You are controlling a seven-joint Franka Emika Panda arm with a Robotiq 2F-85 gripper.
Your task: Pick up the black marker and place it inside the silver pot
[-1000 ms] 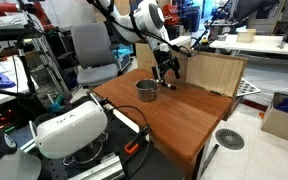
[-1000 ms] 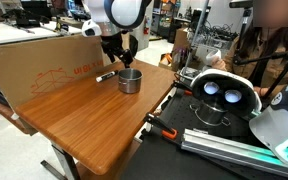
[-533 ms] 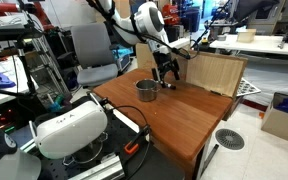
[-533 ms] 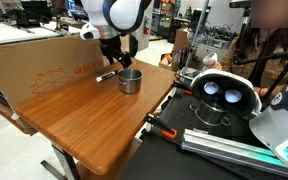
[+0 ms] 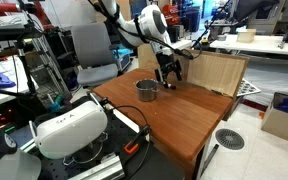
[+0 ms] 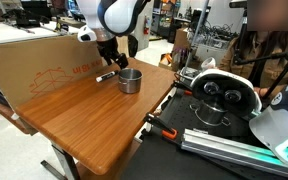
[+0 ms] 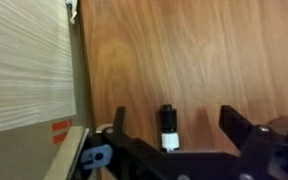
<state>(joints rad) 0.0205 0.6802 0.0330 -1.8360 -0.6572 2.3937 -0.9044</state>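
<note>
The black marker [image 7: 168, 127] lies on the wooden table between my open fingers in the wrist view, with a white band near its cap. In an exterior view it shows as a small dark stick [image 6: 105, 75] left of the silver pot [image 6: 130, 81]. The pot also shows in an exterior view [image 5: 147, 91], low, round and shiny. My gripper [image 7: 174, 128] hangs just above the marker, open and empty. It shows over the marker beside the pot in both exterior views [image 6: 110, 62] [image 5: 166, 72].
A large cardboard panel [image 6: 44, 62] stands along the table's edge right behind the marker, also seen in the wrist view [image 7: 29, 70]. A white headset device [image 6: 224, 95] and cables sit off the table's end. The wooden tabletop [image 6: 94, 115] stretches toward the front.
The arm has shifted slightly, bringing the gripper a little closer over the marker. The marker and pot have not moved.
</note>
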